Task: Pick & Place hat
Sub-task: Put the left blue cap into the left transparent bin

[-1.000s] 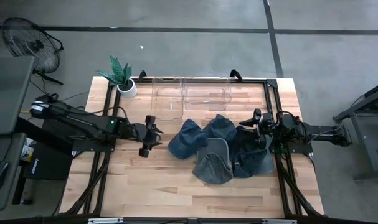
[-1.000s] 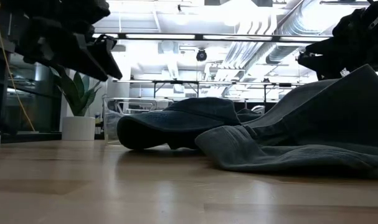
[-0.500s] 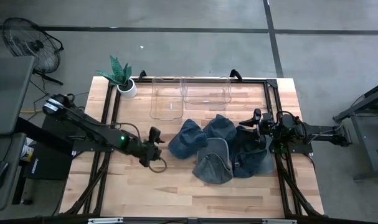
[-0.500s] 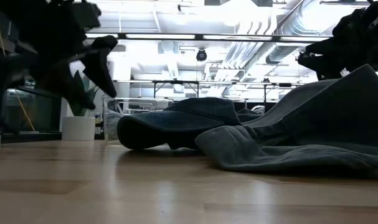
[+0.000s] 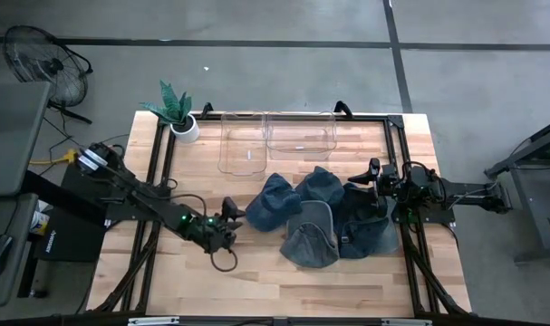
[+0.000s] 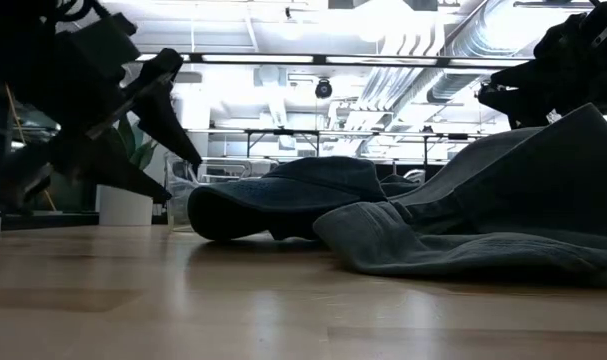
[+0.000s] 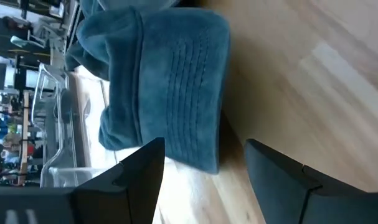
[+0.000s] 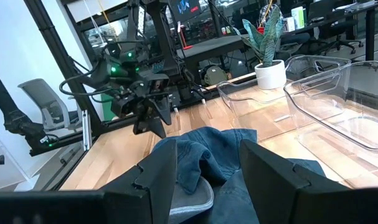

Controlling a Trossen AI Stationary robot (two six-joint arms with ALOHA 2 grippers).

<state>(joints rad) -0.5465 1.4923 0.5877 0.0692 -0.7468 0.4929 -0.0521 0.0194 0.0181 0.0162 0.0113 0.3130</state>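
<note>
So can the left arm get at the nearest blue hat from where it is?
Probably yes. The left gripper sits just beside the leftmost blue hat, fingers open and aimed at it, with only bare table between. The right gripper waits at the pile's far side.

My left gripper hangs above the wooden table, fingers parted, just beside a dark blue hat. A grey-blue hat sprawls nearer the camera. A potted plant stands behind, and my right arm is dark up high.
</note>
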